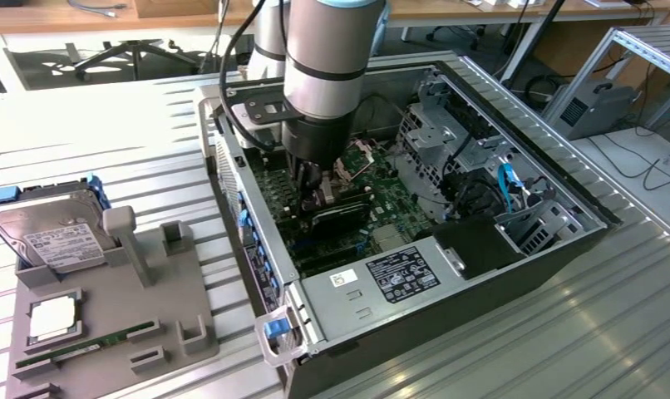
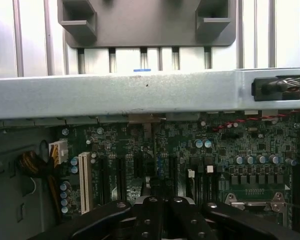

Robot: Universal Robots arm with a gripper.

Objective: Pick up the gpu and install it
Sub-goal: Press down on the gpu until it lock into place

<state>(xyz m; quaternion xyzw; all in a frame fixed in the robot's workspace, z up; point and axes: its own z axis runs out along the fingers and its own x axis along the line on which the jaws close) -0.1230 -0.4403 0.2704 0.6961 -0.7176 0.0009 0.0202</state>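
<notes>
Fig.: My gripper, jaws closed, reaches down into the open PC case over the motherboard. Gpu stands on edge directly below my fingertips, touching them, near the case's mid-floor. Hard drive sits on bench fixture.

Dark gpu upright inside case

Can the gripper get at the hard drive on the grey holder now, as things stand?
Probably not at once: the gripper is shut and deep inside the computer case, at the gpu. The hard drive lies uncovered outside it.
</notes>
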